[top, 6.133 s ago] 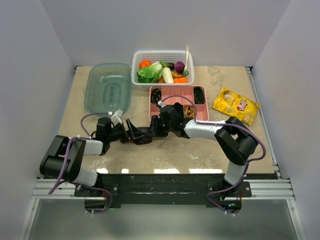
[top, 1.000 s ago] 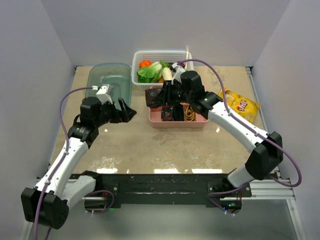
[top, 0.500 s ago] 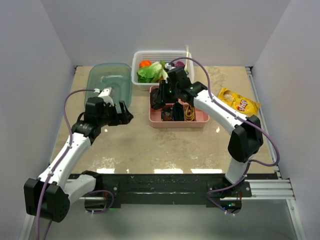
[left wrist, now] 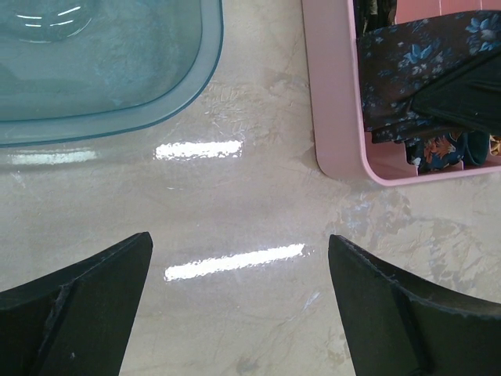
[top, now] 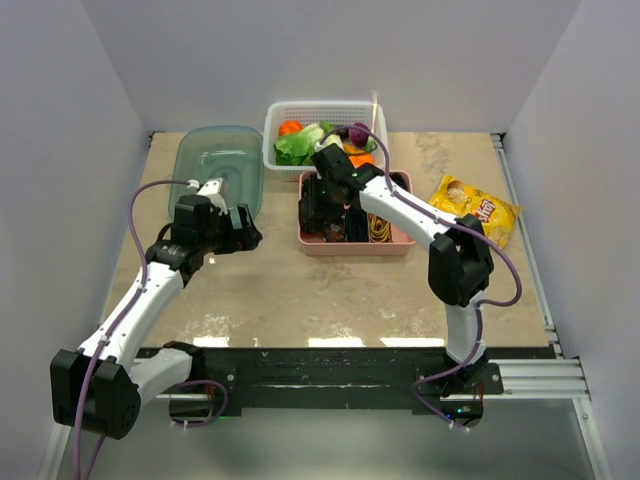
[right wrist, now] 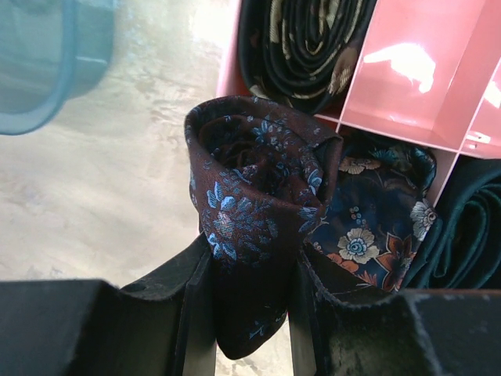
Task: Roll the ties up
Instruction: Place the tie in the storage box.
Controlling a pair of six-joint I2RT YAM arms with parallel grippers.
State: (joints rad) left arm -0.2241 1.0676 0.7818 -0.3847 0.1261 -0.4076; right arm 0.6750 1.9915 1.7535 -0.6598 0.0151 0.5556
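Note:
My right gripper (right wrist: 249,313) is shut on a rolled dark maroon tie (right wrist: 254,196) with blue flowers and holds it over the near left corner of the pink tray (top: 352,245). In the top view the gripper (top: 315,208) sits at the tray's left side. The tie also shows in the left wrist view (left wrist: 423,74). Other rolled ties lie in the tray: a black-and-gold coil (right wrist: 301,39), a navy floral one (right wrist: 372,223) and a dark green one (right wrist: 470,243). My left gripper (left wrist: 239,313) is open and empty over bare table, left of the tray (left wrist: 333,94).
A clear blue-green tub stands at the back left. A white basket (top: 325,120) of vegetables stands behind the tray. A yellow chip bag (top: 472,208) lies at the right.
My right gripper carried the rolled maroon tie from the table's middle up to the tray and has now lowered to its left side. My left arm drew back left and stays open.

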